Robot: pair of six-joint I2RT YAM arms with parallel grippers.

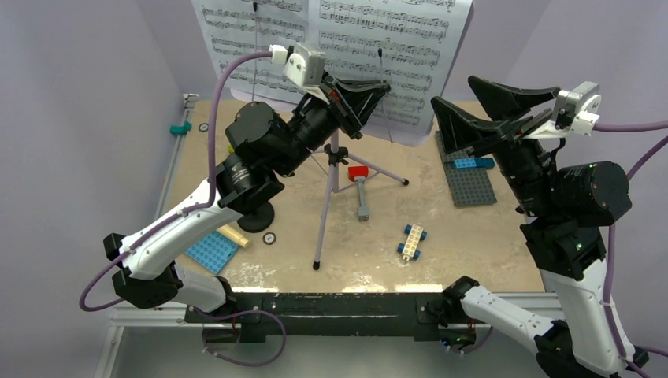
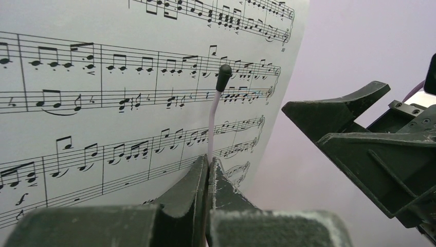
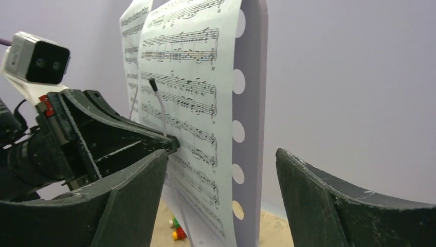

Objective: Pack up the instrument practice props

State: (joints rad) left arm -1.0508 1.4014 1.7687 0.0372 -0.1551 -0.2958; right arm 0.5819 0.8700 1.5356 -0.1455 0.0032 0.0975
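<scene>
Left wrist view: white sheet-music pages (image 2: 103, 103) upright on the lilac music stand (image 3: 252, 103), at the middle of the table's (image 1: 473, 252) far edge, tripod legs splayed toward the centre. Clamped tight in the left gripper (image 2: 208, 172): the stand's thin page-holder wire (image 2: 212, 123), long axis running up the right-hand page, black tip above the fingertips. Just right of the stand's perforated edge, level with the pages: right gripper (image 1: 452, 89), jaws spread wide, grasping nothing, aimed leftward at that edge. Likely crux of the coming move: pages directly ahead of both grippers, the right one nearer the free side edge. Toward the near-left corner, black mic stand (image 1: 256, 216) and cream-yellow microphone (image 1: 234, 235), untouched. No box, bag or other container in view.
</scene>
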